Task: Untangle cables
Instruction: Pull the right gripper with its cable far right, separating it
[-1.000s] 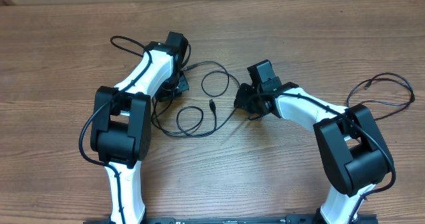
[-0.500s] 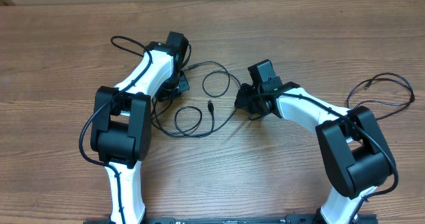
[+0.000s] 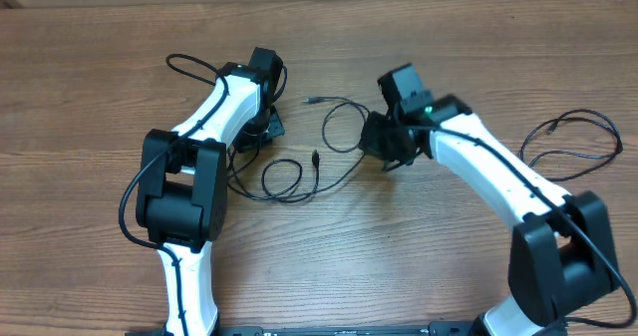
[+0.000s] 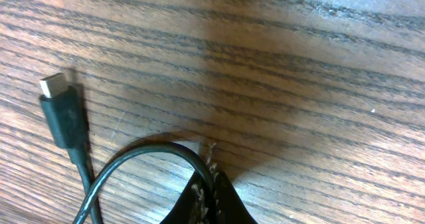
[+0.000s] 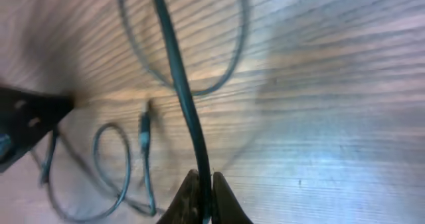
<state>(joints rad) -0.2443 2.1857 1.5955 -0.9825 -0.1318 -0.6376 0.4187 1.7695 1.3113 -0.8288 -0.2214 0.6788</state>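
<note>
Overhead view: wooden table (image 3: 329, 266), two white-and-black arms reaching inward from the near edge.

Cables (image 3: 303, 180) lie near the table centre, between the two grippers. A small closed loop sits in front of the left arm. A wider loop (image 3: 326, 129) lies just beside the right gripper, and strands join the two. One plug end (image 3: 309, 101) lies free behind the wider loop. A second plug end (image 3: 316, 159) sits just beside the small loop. A separate cord (image 3: 580, 115), thin and black, lies well apart at the right side of the table.

Left gripper (image 3: 267, 127): low over the wood at the left end of the tangle. In the left wrist view the fingertips (image 4: 222, 201) are pressed together with no gap. A pinched strand (image 4: 156, 151) arcs over the wood and ends between them, so this gripper is clamped on the cables. A flat plug (image 4: 60, 111) with a bare metal tip rests on the table to the left of the tips, apart from them.

Right gripper (image 3: 382, 149): at the right end of the tangle. The right wrist view is blurred. Its fingertips (image 5: 222, 204) are closed on a dark strand (image 5: 182, 98) that runs up the frame from between them. The other loops lie on the wood beyond, too soft to trace
</note>
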